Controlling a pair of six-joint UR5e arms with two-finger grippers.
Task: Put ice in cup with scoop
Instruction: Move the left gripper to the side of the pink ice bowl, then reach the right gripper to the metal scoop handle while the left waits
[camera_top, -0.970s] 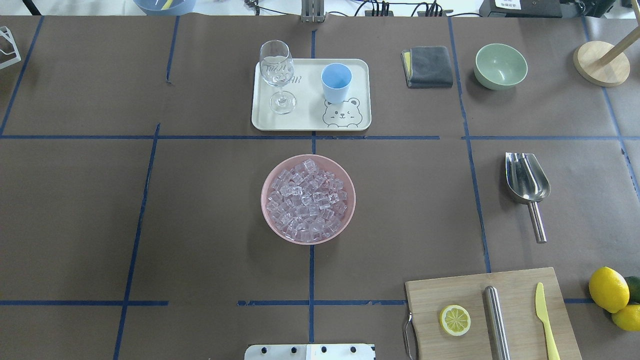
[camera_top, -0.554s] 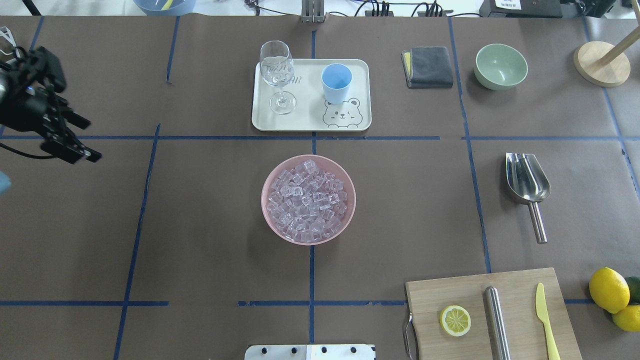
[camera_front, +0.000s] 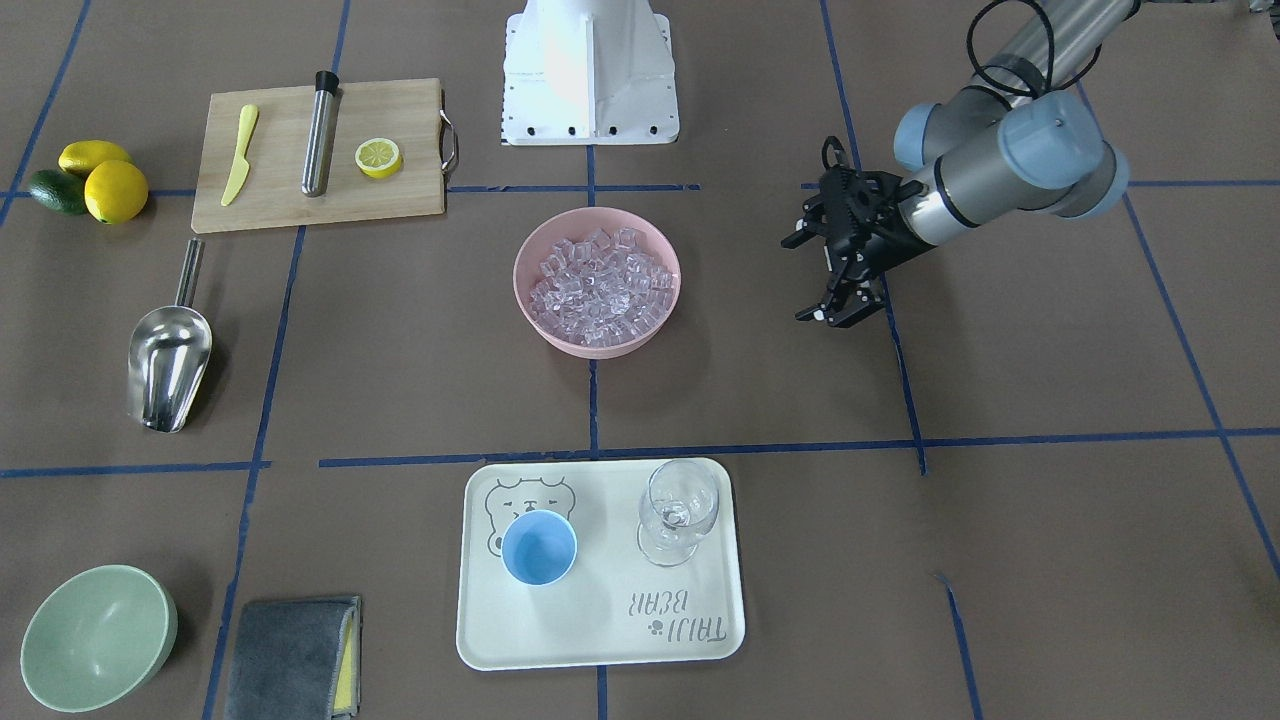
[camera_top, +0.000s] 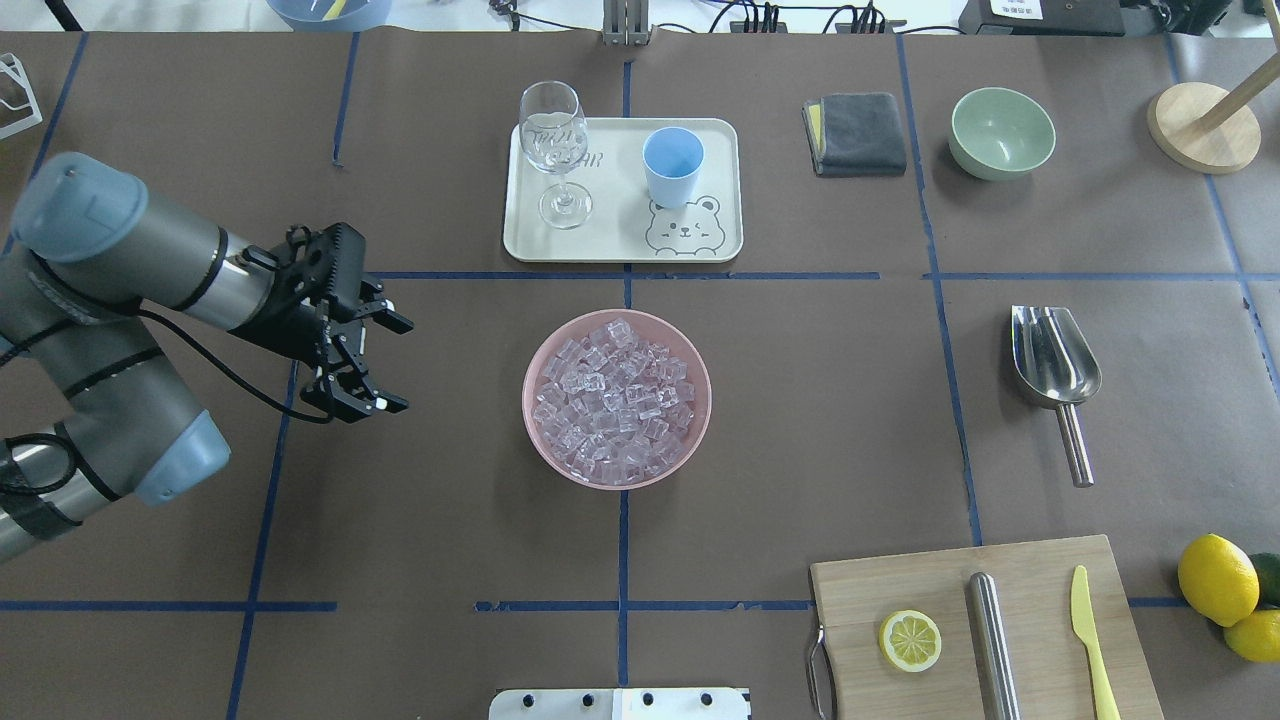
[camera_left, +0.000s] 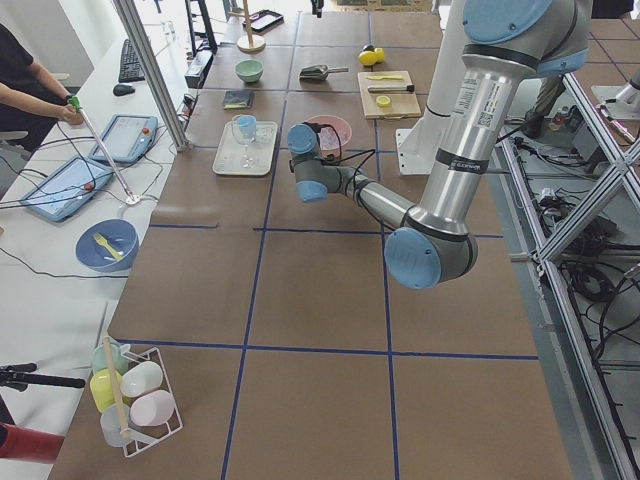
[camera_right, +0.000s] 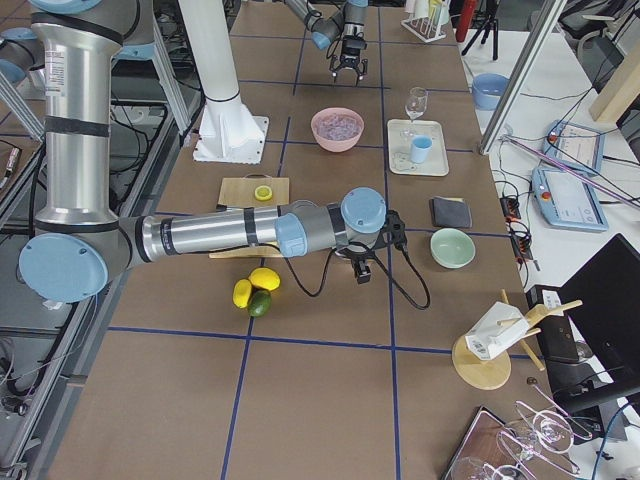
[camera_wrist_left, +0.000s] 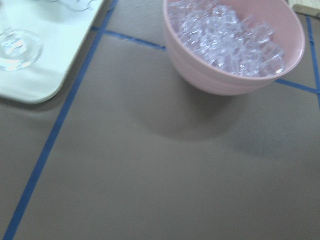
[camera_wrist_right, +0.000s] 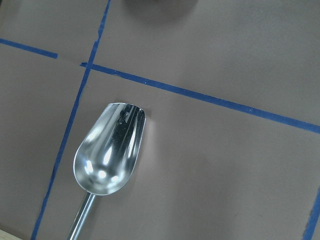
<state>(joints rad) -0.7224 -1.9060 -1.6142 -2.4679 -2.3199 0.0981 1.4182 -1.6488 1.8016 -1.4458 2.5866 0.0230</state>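
Observation:
The ice (camera_top: 615, 400) fills a pink bowl (camera_top: 533, 425) at the table's middle; it also shows in the left wrist view (camera_wrist_left: 225, 30). The light-blue cup (camera_top: 673, 165) stands upright on a white tray (camera_top: 620, 240) beyond the bowl. The steel scoop (camera_top: 1053, 365) lies flat at the right, handle toward the robot, and shows in the right wrist view (camera_wrist_right: 110, 155). My left gripper (camera_top: 397, 365) is open and empty, left of the bowl and apart from it. My right gripper (camera_right: 362, 270) shows only in the exterior right view, near the scoop's place; it is open.
A wine glass (camera_top: 553, 140) stands on the tray beside the cup. A cutting board (camera_top: 900, 580) at the near right holds a lemon slice, a steel tube (camera_top: 993, 640) and a yellow knife. Lemons (camera_top: 1217, 578), a green bowl (camera_top: 1001, 132) and a grey cloth (camera_top: 856, 132) are on the right.
My left arm has come in from the table's left edge and moved right, toward the pink bowl. Its fingers are open. Nothing on the table has moved.

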